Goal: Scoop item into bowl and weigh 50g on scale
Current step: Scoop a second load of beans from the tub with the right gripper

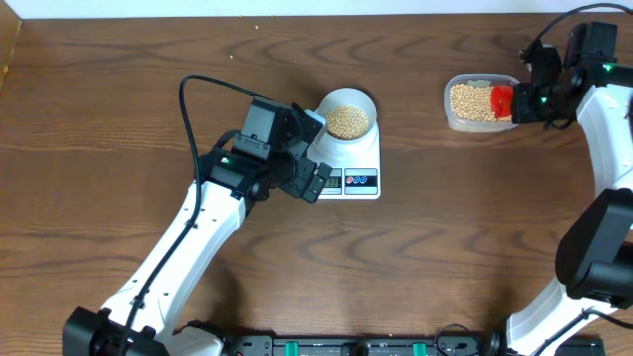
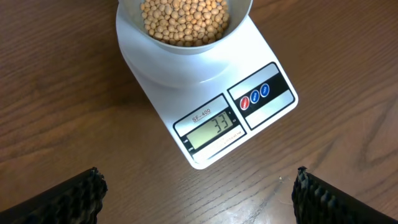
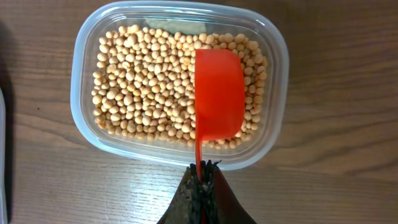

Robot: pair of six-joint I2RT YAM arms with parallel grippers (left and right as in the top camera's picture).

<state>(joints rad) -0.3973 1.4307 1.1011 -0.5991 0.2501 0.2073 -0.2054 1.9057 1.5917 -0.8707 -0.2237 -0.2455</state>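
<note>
The pale bowl [image 1: 347, 117] holds tan beans [image 1: 347, 121] and stands on the white scale [image 1: 354, 158]. In the left wrist view the bowl [image 2: 185, 28] is at the top and the scale [image 2: 208, 118] display reads 33. My left gripper [image 1: 315, 180] is open and empty beside the scale's front left corner; its fingers [image 2: 198, 196] flank bare table. My right gripper [image 1: 527, 102] is shut on the handle of a red scoop [image 3: 217, 93], which lies turned over above the beans [image 3: 146, 87] in the clear tub [image 3: 84, 56].
The clear tub [image 1: 477, 103] of beans sits at the back right of the wooden table. A black cable [image 1: 198, 84] loops over the left arm. The table's back edge runs along the top.
</note>
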